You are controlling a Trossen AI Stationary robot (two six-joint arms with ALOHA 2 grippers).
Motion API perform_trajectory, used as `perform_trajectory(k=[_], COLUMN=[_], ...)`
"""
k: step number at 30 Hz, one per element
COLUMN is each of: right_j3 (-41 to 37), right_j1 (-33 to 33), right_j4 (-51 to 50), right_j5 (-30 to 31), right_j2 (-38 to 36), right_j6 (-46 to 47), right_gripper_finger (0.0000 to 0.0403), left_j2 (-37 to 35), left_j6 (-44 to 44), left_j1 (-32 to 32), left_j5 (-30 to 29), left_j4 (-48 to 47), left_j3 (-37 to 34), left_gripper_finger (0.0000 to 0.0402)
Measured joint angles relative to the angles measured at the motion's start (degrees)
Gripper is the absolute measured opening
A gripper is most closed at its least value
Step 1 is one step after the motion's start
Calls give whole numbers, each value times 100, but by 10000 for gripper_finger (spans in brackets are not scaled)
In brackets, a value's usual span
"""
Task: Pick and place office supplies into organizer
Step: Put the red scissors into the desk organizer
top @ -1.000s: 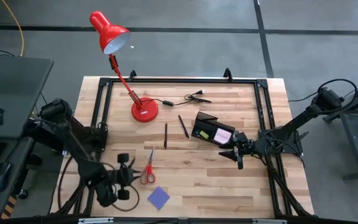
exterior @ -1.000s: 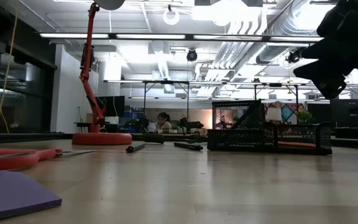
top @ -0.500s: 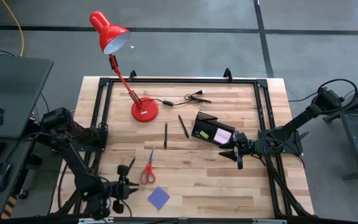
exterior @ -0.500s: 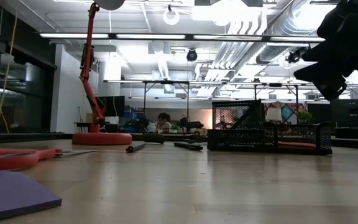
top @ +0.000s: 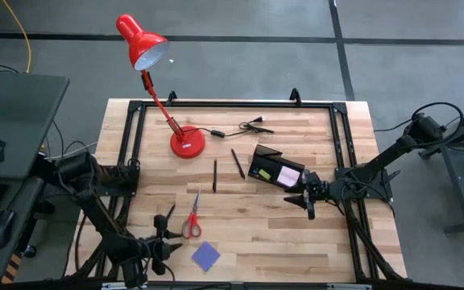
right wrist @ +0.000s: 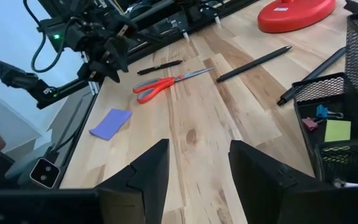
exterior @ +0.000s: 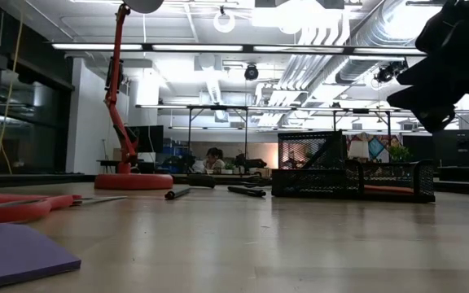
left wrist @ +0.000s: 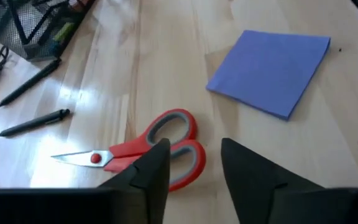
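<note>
From above, my left gripper (top: 164,242) hovers at the table's (top: 329,242) front left edge, just beside the red-handled scissors (top: 192,219) and the blue-purple note pad (top: 206,255). My right gripper (top: 309,201) waits by the organizer (top: 274,171) near the right edge; two pens (top: 215,174) lie in the middle.

At table height, the organizer (exterior: 348,175) stands on the far side.

My left wrist shows my fingers (left wrist: 151,171) parted and empty above the scissors (left wrist: 154,146).

My right wrist shows my fingers (right wrist: 148,171) apart, holding nothing.
</note>
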Motion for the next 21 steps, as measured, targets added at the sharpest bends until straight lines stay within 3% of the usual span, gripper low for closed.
perform_trajectory(k=[9,21], right_j3=[0,0], right_j1=[1,0], right_j4=[-44,-87], right_j5=[-14,-13], right_j2=[0,0], right_j6=[0,0], right_gripper_finger=[169,167], left_j2=[319,502], left_j6=[-220,-100], left_j1=[20,84], left_j5=[191,-19], left_j4=[-93,5], left_j3=[-4,-4], left_gripper_finger=[173,176])
